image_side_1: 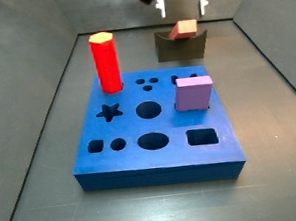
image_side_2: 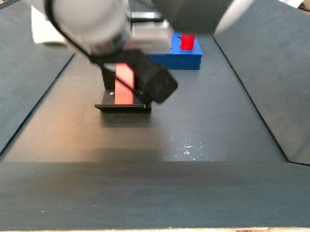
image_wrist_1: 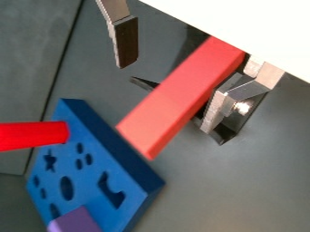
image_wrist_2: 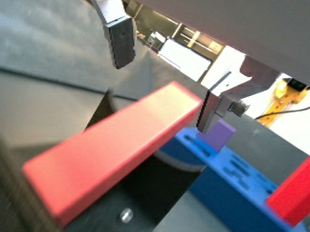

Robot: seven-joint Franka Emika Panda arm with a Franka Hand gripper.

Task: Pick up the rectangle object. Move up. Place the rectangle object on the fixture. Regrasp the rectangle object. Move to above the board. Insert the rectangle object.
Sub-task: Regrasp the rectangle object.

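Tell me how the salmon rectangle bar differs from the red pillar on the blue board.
The rectangle object is salmon-red with flat faces and lies on the fixture; the red pillar is brighter red, orange-topped, and stands upright in the board. The open gripper is above the bar, fingers apart from it; nothing is near the pillar. Both are long and reddish.

The arm hides half the board.

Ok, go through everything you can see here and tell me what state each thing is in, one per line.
gripper: open, fingers above the bar, not touching it
rectangle object: resting on the fixture, free
fixture: on the floor behind the board
board: flat, square hole empty
red pillar: upright in the board
lilac cube: seated on the board
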